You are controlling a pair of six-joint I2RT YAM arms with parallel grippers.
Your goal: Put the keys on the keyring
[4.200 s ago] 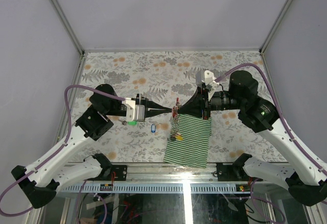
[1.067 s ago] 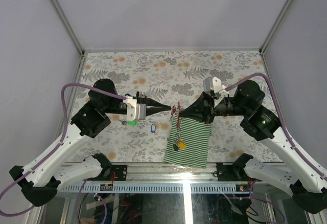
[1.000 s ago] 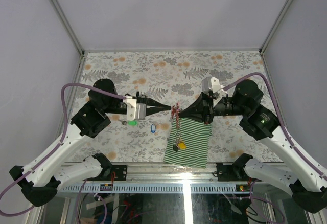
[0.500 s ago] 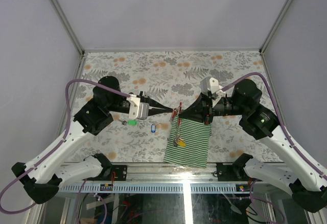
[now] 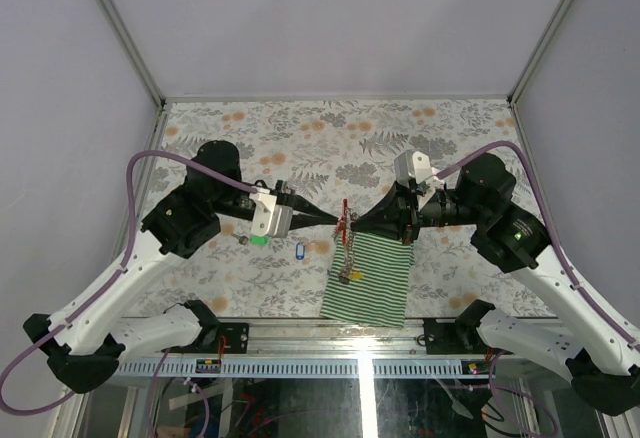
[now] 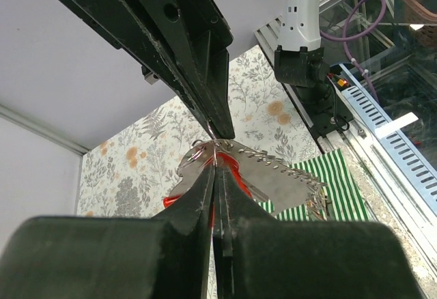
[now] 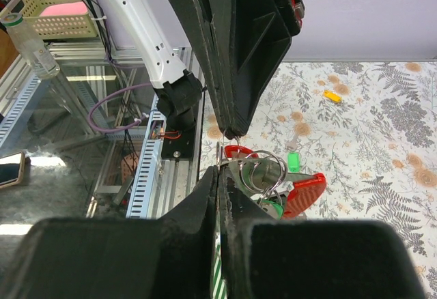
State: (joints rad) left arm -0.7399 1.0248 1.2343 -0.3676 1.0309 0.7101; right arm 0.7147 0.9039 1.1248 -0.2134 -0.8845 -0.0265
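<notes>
The keyring (image 5: 346,220), with its curved red clip, hangs in mid-air between both grippers. My left gripper (image 5: 339,220) is shut on it from the left, and my right gripper (image 5: 353,224) is shut on it from the right. A chain drops from it to a bunch of keys with a yellow tag (image 5: 349,274) over the striped cloth. In the left wrist view my gripper (image 6: 216,166) pinches the wire ring beside the red clip (image 6: 232,169). In the right wrist view my gripper (image 7: 218,164) grips the ring (image 7: 263,169) next to the red clip (image 7: 304,193). A blue-tagged key (image 5: 298,251) and a green-tagged key (image 5: 258,240) lie on the table.
The green-and-white striped cloth (image 5: 371,278) lies at the table's near edge under the keyring. The right wrist view also shows a small orange tag (image 7: 332,96) on the floral table top (image 5: 330,143). Grey walls stand on three sides.
The left arm's elbow has swung up and right, while the pinched keyring has stayed almost in place. The hanging keys have swung a little. Both grippers stay shut.
</notes>
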